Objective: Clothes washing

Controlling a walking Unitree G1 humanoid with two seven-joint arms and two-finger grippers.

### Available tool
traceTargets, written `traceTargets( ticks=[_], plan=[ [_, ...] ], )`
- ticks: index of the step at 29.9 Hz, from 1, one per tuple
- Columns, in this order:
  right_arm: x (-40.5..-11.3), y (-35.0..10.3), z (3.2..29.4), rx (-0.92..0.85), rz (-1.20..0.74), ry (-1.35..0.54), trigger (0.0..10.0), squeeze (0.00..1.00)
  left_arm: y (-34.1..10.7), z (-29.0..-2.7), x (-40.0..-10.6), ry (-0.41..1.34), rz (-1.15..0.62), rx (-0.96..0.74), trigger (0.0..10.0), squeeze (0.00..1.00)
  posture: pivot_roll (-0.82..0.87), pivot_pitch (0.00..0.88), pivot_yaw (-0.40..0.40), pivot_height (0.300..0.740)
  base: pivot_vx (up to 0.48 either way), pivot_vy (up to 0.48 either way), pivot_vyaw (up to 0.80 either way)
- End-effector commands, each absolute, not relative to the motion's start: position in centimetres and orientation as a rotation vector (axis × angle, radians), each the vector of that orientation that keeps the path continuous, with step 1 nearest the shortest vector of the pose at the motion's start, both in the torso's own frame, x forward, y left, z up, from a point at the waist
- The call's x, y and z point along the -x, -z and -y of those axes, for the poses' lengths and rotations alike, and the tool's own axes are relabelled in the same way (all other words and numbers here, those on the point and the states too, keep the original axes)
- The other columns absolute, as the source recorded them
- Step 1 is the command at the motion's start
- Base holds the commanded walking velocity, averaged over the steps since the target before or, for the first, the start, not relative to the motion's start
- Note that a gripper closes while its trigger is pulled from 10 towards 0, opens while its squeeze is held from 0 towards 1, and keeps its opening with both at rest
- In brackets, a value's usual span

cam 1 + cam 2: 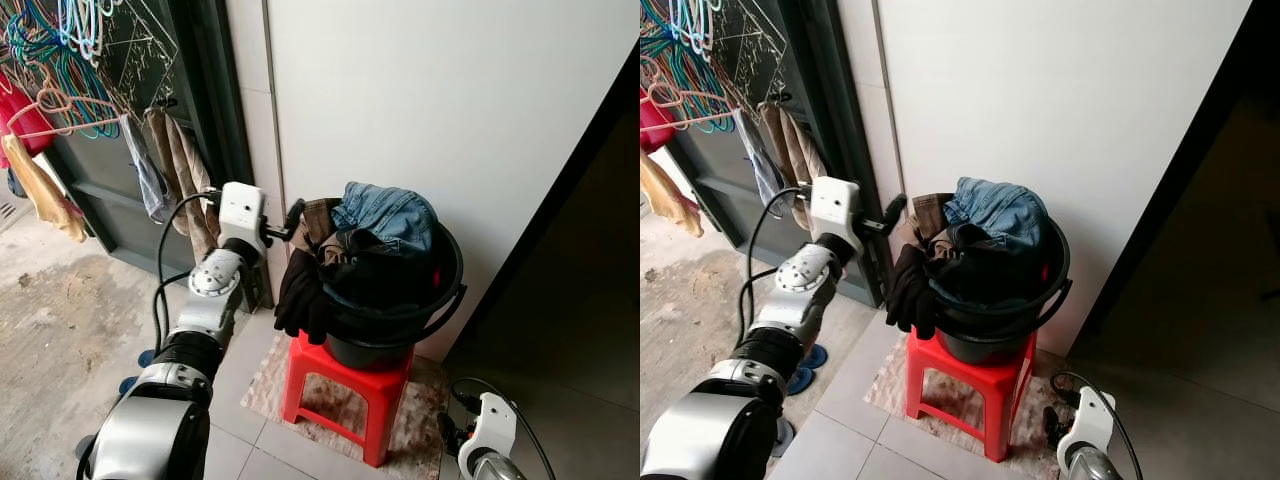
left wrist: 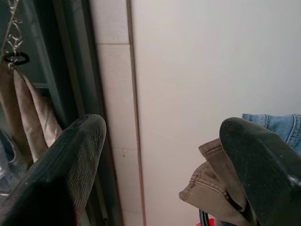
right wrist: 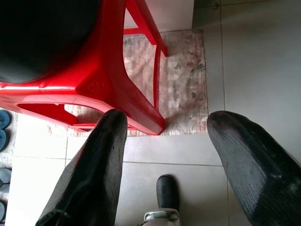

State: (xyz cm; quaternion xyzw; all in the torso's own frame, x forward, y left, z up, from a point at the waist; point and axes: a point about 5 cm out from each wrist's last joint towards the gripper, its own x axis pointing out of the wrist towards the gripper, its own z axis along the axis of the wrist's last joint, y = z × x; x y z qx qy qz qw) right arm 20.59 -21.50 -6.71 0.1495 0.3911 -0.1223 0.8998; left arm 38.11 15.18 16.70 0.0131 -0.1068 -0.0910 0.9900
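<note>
A black bucket (image 1: pixel 400 320) stands on a red plastic stool (image 1: pixel 350 385), which rests on a worn mat (image 1: pixel 415 420) on the tiled floor (image 1: pixel 840 420), against a white wall (image 1: pixel 430 100). The bucket is heaped with clothes: blue jeans (image 1: pixel 390 215) on top, a brown garment (image 1: pixel 315 225) at the rim on the robot's left, and a black garment (image 1: pixel 300 295) hanging over the side.

The left gripper (image 1: pixel 283 228) is raised beside the bucket, level with the brown garment; its jaws are wide apart and hold nothing. The right gripper (image 3: pixel 164 155) hangs well above the floor by the stool, jaws wide and empty.

Coloured hangers (image 1: pixel 60 50) and cloths (image 1: pixel 175 170) hang on a dark door (image 1: pixel 130 120) to the left. A moulded mark on the stool cannot be read.
</note>
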Motion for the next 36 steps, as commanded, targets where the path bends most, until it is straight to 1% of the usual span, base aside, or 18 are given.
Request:
traceTargets(
  ticks=[1, 5, 8, 10, 17, 36],
  plan=[
    [-20.8, 6.6, 21.5, -0.319, -0.79, 0.265, 10.0, 0.0, -15.8, -15.5, -37.8, 0.171, 0.2, -0.01, 10.0, 0.0, 0.03, 0.021, -0.008, 0.732, 0.0, 0.0, 0.0],
    [-20.8, 6.5, 21.5, -0.321, -0.775, 0.272, 10.0, 0.0, -14.5, -17.7, -37.4, 0.103, 0.162, -0.014, 10.0, 0.0, 0.03, 0.019, -0.009, 0.732, 0.0, 0.0, 0.0],
    [-20.9, 6.5, 21.5, -0.322, -0.773, 0.271, 10.0, 0.0, -14.7, -18.4, -37.4, 0.061, 0.172, 0.019, 10.0, 0.0, 0.03, 0.019, -0.009, 0.732, 0.0, 0.0, 0.0],
    [-20.8, 6.5, 21.5, -0.32, -0.773, 0.27, 10.0, 0.0, -15.1, -18.2, -37.6, 0.066, 0.187, 0.02, 10.0, 0.0, 0.03, 0.013, -0.01, 0.732, 0.0, 0.0, 0.0],
    [-20.8, 6.5, 21.5, -0.313, -0.775, 0.266, 10.0, 0.0, -15.4, -17.1, -37.9, 0.106, 0.2, 0.029, 10.0, 0.0, 0.03, 0.0, -0.009, 0.732, 0.0, 0.0, -0.67],
    [-20.6, 6.6, 21.4, -0.302, -0.782, 0.254, 10.0, 0.0, -15.3, -16.7, -37.9, 0.132, 0.202, 0.042, 10.0, 0.0, 0.03, 0.0, -0.009, 0.732, 0.0, 0.0, -0.65]
  ],
)
